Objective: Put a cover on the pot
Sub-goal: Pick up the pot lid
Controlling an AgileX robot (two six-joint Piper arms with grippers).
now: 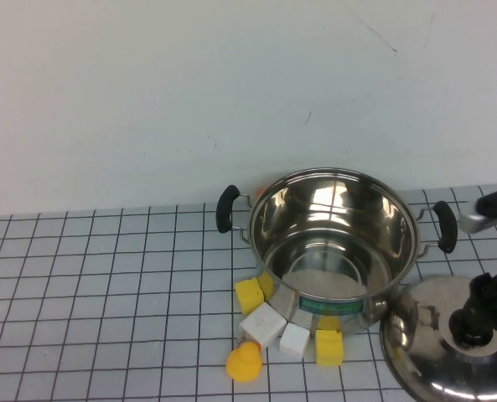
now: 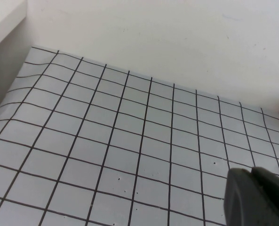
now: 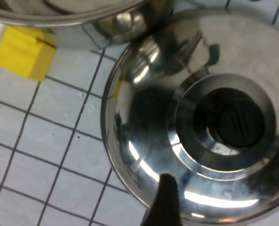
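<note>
The shiny steel pot (image 1: 332, 234) stands open in the middle of the gridded table, with black handles on both sides and a green label (image 1: 332, 306) on its near wall. The domed steel lid (image 1: 437, 347) lies on the table just right of and nearer than the pot, and it fills the right wrist view (image 3: 144, 136). My right gripper (image 1: 476, 322) hovers right over the lid's black knob (image 3: 238, 123), open and holding nothing. One finger (image 3: 165, 200) shows above the dome. My left gripper (image 2: 253, 178) is shut and empty over bare table; it is out of the high view.
Yellow blocks (image 1: 250, 295) (image 1: 328, 346), white blocks (image 1: 262, 325) (image 1: 295, 339) and a yellow round toy (image 1: 244, 362) lie against the pot's near side. A white wall stands behind the table. The pot's rim (image 3: 59, 19) nearly touches the lid.
</note>
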